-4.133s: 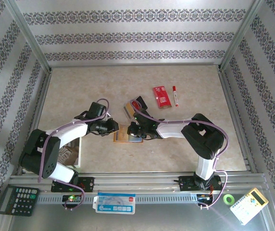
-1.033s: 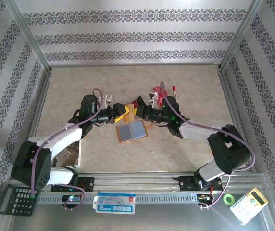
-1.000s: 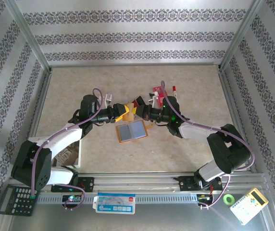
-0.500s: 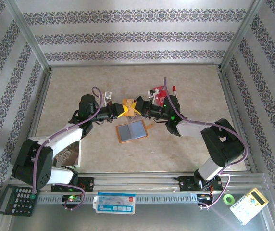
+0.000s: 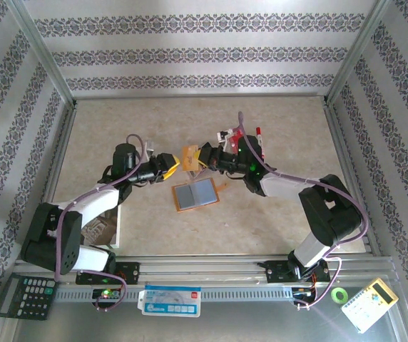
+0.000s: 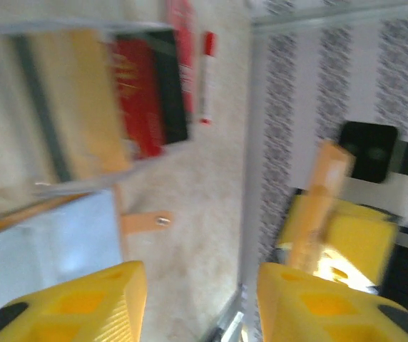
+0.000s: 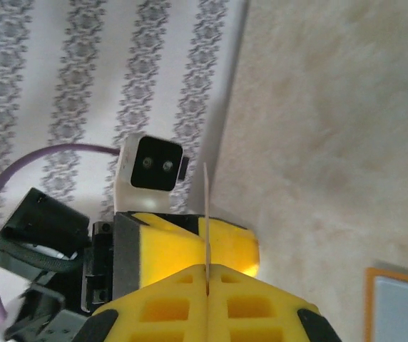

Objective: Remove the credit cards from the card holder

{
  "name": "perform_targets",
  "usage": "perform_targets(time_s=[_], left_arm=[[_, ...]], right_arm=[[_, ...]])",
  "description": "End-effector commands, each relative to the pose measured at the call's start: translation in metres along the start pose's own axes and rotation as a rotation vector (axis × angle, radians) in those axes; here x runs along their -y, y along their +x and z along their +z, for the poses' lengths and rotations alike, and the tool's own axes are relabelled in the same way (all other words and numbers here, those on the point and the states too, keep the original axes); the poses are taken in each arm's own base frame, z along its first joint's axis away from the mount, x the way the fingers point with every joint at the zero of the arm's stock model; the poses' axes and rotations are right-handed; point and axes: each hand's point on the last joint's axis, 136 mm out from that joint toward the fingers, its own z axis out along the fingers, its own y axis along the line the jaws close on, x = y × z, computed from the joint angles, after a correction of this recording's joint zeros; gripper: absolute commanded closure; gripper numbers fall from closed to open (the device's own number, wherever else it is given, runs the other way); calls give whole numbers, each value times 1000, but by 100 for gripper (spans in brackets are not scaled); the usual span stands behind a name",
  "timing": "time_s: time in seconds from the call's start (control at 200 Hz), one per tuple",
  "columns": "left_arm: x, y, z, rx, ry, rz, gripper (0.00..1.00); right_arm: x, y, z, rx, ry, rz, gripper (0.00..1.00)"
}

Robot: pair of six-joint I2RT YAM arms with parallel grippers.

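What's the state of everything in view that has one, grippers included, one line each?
card holder: open, lying flat on the table
tan card: out of the holder, pinched in the right gripper
right gripper: shut on the tan card
left gripper: open, empty
marker: cap on, lying on the table

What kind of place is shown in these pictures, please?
Probably a robot test cell rather than a home or office: the left arm and right arm are bolted to a metal rail at the near edge of the table, and patterned wall panels in an aluminium frame enclose it.
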Motion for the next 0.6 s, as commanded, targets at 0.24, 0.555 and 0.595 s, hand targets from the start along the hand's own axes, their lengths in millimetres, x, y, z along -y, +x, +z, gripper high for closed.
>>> perform_targets(time_s=[0.24, 0.555, 0.595], left_arm=[[-69, -4, -46, 99, -402, 84, 27], [-65, -2, -56, 108, -400, 139, 7], [-64, -1, -56, 106, -395, 142, 5]], right_arm=[[51, -30, -8, -81, 503, -339, 100], [71, -36, 13, -162, 604, -410, 100], [73, -36, 17, -171, 603, -409, 100]])
